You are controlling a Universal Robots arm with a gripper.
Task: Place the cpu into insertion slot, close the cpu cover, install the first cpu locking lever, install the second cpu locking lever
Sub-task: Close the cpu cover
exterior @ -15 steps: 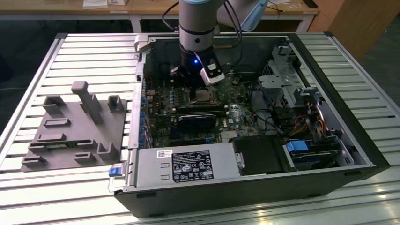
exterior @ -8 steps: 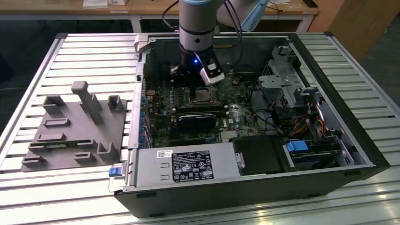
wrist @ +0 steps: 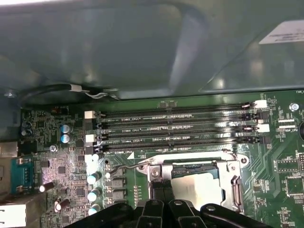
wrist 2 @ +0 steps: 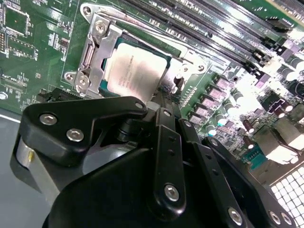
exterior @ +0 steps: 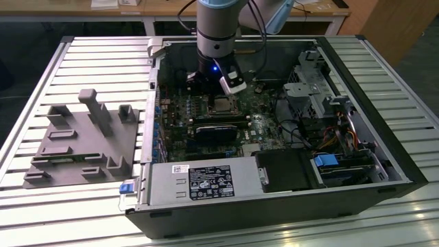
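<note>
**A:** Where is the small square cpu (wrist 2: 137, 71) with the silver-grey metal top?

**B:** It sits in the silver-rimmed square insertion slot (wrist 2: 88, 10) on the green circuit board (wrist 2: 28, 42). That is toward the board's far edge in the exterior view, just beside the long black memory slots (wrist: 175, 128).

**A:** And the thin silver window-frame cpu cover (wrist 2: 92, 52)?

**B:** It lies down around the chip, which shows through its window. A thin bent wire lever (wrist: 124, 167) juts past the slot's corner.

**A:** The black gripper (wrist: 160, 190)?

**B:** Its fingers are pressed together with nothing visible between them. The tips are at the cover's edge, and I cannot tell whether they touch it.
</note>
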